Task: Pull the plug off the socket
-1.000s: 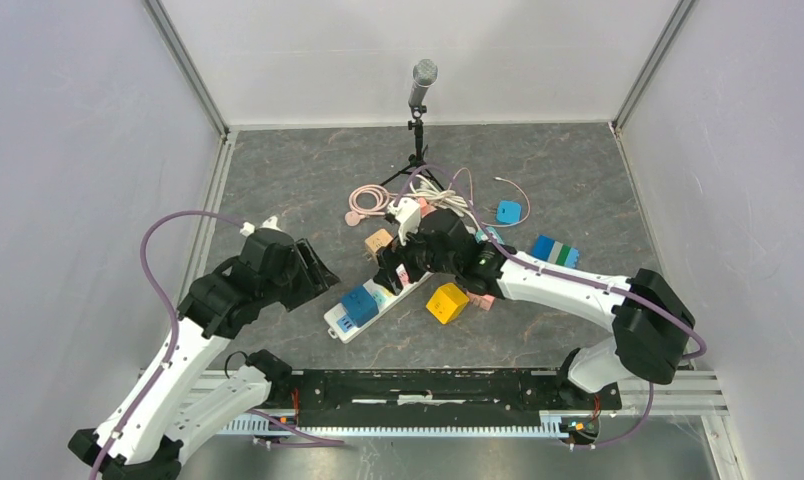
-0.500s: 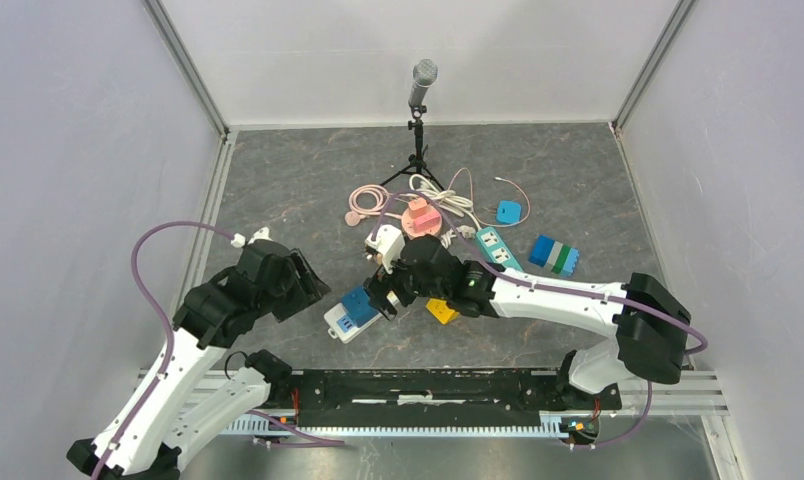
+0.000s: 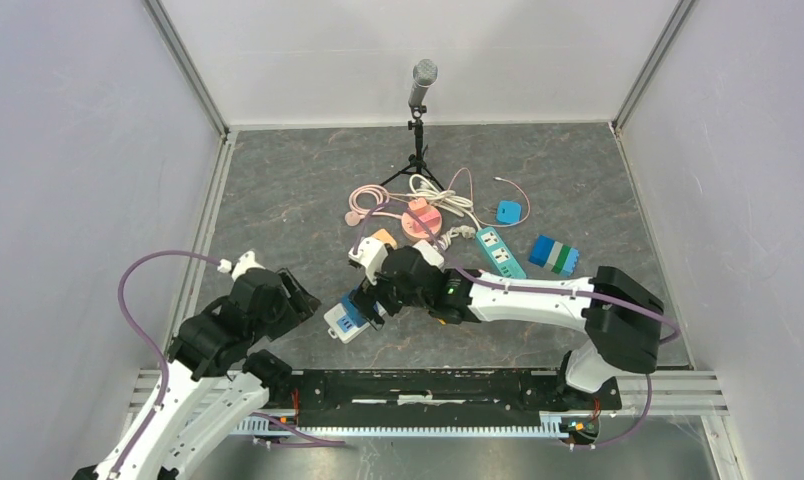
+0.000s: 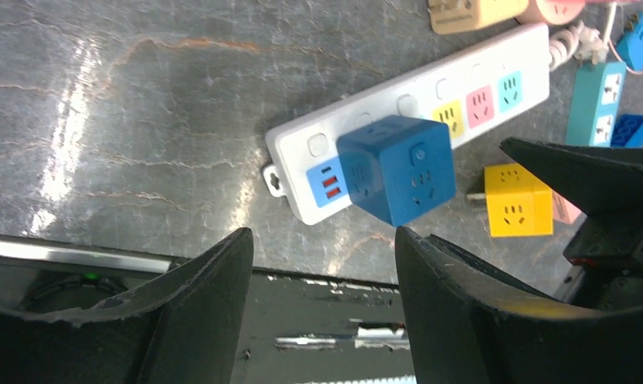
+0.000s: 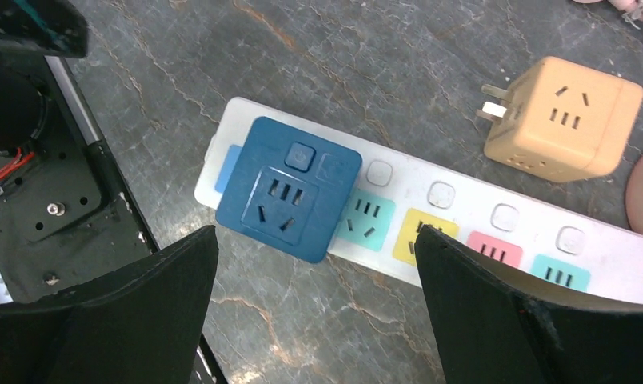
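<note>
R claw [image 5: 314, 240] wide open, hovering over the blue cube plug [image 5: 290, 188], one finger each side w/ a gap. Plug sits in the end socket of the white power strip [image 5: 470, 232] on the bench [image 5: 382, 64]. L claw [image 4: 322, 240] also open, plug just beyond its tips. Tan cube [image 5: 562, 120] lies loose beside the strip.

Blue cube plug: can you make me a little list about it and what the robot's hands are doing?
Plug: blue cube plug, sitting on one end of the white power strip, looks plugged in
Right gripper: open, hovering over the plug, not gripping it
Left gripper: open, near the strip's end, holding nothing
Nearby: tan cube plug lying loose beside the strip
Job done: not yet
</note>
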Robot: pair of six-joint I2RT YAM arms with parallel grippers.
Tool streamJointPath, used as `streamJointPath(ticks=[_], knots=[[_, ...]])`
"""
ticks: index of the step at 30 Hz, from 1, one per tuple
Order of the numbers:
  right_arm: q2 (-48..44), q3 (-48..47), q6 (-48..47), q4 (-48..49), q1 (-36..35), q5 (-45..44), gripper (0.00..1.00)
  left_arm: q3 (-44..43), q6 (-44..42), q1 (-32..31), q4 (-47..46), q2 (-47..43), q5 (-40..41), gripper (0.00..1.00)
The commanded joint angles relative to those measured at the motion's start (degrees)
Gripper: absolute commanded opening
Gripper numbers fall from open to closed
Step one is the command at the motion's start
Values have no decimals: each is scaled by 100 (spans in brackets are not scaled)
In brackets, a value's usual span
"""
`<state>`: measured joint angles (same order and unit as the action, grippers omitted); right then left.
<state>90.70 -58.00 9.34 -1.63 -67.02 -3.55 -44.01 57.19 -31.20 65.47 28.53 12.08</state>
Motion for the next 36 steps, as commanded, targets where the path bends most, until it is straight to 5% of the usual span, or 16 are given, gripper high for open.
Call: streamJointPath(ticks=[1, 13, 29, 31, 34, 36], knots=[[252, -369, 213, 539, -147, -59, 97, 390, 512, 35, -334, -403, 669, 72], [1018, -615, 994, 499, -584, -1476, 94, 994, 206, 27, -1152, -266, 508, 82], [1170, -620, 1205, 518, -597, -2179, 50, 1801, 167, 27, -2292, 616, -343, 68], [1191, -626, 1263, 511, -593, -2155, 52, 1886, 179, 27, -2392, 674, -397, 65], [1214, -597, 1335, 507, -593, -2054, 77, 2045, 246, 26, -2530, 714, -451, 62], [1204, -507, 1392, 635, -573, -1953, 78, 2192, 348, 27, -2631, 734, -482, 60]])
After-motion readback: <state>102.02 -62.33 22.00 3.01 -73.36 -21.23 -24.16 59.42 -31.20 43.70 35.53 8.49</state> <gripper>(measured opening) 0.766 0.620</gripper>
